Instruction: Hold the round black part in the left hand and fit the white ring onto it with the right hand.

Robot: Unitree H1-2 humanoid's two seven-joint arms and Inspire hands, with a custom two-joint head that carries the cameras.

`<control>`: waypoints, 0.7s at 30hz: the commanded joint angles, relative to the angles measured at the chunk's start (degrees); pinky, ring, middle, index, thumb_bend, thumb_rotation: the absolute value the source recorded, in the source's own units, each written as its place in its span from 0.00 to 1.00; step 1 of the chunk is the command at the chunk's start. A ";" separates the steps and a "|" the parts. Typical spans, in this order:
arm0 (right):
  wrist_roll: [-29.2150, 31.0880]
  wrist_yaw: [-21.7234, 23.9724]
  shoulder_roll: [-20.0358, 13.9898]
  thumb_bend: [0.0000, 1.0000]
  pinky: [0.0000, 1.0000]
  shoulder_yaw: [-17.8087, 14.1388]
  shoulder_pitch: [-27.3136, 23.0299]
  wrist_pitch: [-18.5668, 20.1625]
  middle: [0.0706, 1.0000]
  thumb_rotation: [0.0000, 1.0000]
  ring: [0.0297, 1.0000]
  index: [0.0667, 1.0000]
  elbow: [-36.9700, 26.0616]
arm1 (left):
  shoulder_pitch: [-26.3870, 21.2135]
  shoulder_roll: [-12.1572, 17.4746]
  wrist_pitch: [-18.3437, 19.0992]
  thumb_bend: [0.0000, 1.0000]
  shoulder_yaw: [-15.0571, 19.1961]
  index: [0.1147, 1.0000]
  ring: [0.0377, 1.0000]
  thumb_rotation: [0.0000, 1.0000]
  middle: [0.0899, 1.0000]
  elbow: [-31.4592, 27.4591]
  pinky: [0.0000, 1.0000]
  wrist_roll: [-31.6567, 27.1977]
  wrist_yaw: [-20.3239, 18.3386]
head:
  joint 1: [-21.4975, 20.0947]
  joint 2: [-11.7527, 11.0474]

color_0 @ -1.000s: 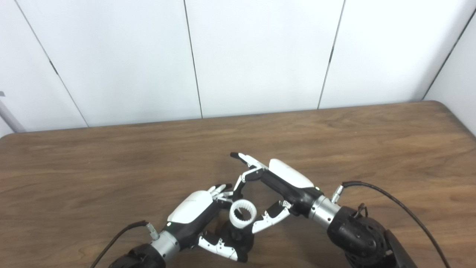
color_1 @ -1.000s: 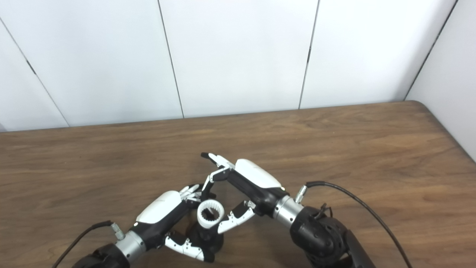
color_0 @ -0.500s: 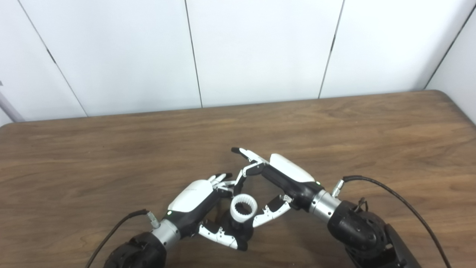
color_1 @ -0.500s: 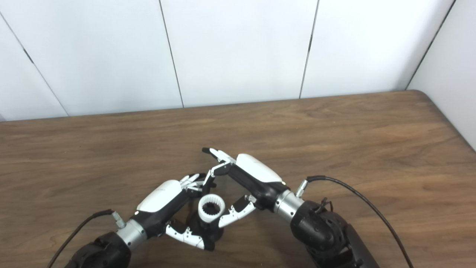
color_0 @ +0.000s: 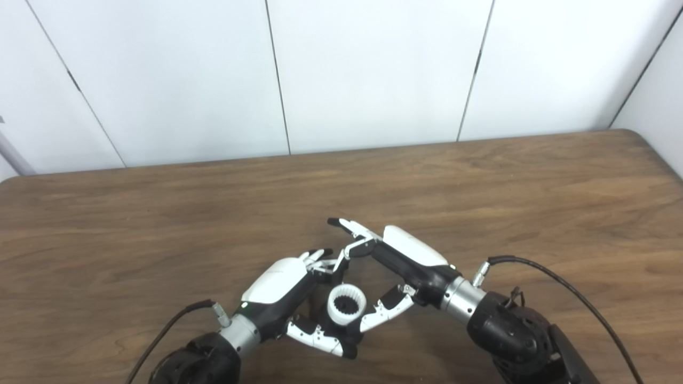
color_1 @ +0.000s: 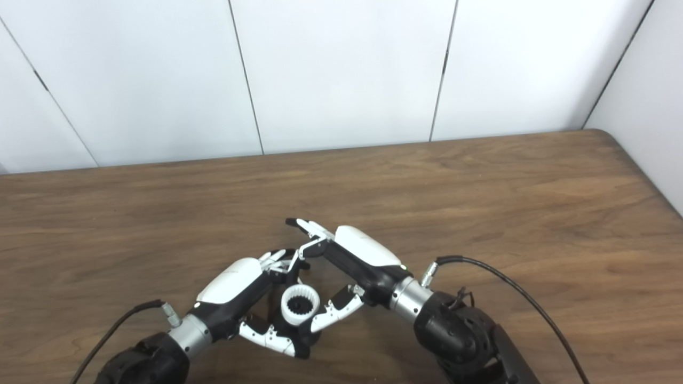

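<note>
Wooden table (color_0: 480,202), left hand (color_0: 288,298) cupping black part (color_0: 341,333), right hand (color_0: 397,272) pinching white ring (color_0: 346,305)

Left robot hand (color_0: 283,290) curled, gripping; right robot hand (color_0: 392,266) pinching, forefinger extended.

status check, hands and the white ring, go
Left hand shut on round black part, low over table. Right hand pinching white ring, ring sitting on top of the part. Full seating unclear. Nothing in the way.
</note>
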 commanded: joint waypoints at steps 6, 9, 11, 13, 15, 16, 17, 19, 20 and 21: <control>1.37 -0.17 0.32 0.51 0.79 -0.18 -1.16 -1.29 0.99 0.14 1.00 0.45 -0.62 | -0.34 -0.54 1.15 0.52 -0.32 0.41 1.00 0.06 0.87 -1.90 1.00 1.45 -0.88 | 0.95 0.44; 1.37 -0.17 0.35 0.51 0.78 0.04 -1.17 -1.69 0.99 0.14 1.00 0.45 -0.30 | -0.36 -0.79 1.40 0.52 -0.41 0.41 1.00 0.06 0.87 -2.29 1.00 1.72 -1.03 | 1.06 0.69; 1.37 -0.07 0.39 0.51 0.78 0.19 -1.19 -1.64 0.98 0.14 1.00 0.45 -0.26 | -0.37 -0.89 1.59 0.52 -0.43 0.41 1.00 0.06 0.87 -2.58 1.00 1.74 -1.19 | 1.14 0.78; 1.32 0.09 0.39 0.51 0.78 0.36 -1.20 -1.46 0.99 0.14 1.00 0.45 -0.29 | -0.35 -0.94 1.60 0.52 -0.39 0.41 1.00 0.06 0.87 -2.78 1.00 1.56 -1.27 | 1.26 0.94; 1.33 0.15 0.39 0.51 0.78 0.45 -1.18 -1.38 0.99 0.14 1.00 0.45 -0.33 | -0.31 -0.99 1.64 0.52 -0.35 0.41 1.00 0.06 0.87 -2.95 1.00 1.47 -1.34 | 1.34 1.01; 1.40 0.13 0.43 0.51 0.78 0.48 -1.16 -1.42 0.99 0.14 1.00 0.45 -0.29 | -0.29 -1.01 1.62 0.52 -0.31 0.41 1.00 0.06 0.87 -2.99 1.00 1.41 -1.35 | 1.33 1.06; 1.36 0.11 0.45 0.51 0.78 0.54 -1.15 -1.44 0.99 0.14 1.00 0.45 -0.21 | -0.29 -1.02 1.62 0.52 -0.29 0.41 1.00 0.06 0.87 -3.03 1.00 1.41 -1.38 | 1.33 1.06; 1.25 0.14 0.43 0.51 0.78 0.66 -1.15 -1.33 0.99 0.14 1.00 0.45 -0.18 | -0.29 -1.03 1.54 0.52 -0.24 0.41 1.00 0.06 0.87 -3.04 1.00 1.38 -1.37 | 1.33 1.06; 1.18 0.19 0.41 0.51 0.78 0.70 -1.15 -1.16 0.99 0.14 1.00 0.45 -0.26 | -0.26 -1.04 1.46 0.52 -0.20 0.41 1.00 0.06 0.87 -2.99 1.00 1.33 -1.31 | 1.33 1.06; 1.13 0.20 0.38 0.51 0.78 0.74 -1.14 -1.08 0.99 0.14 1.00 0.45 -0.31 | -0.25 -1.04 1.40 0.52 -0.18 0.41 1.00 0.06 0.87 -2.94 1.00 1.28 -1.26 | 1.33 1.06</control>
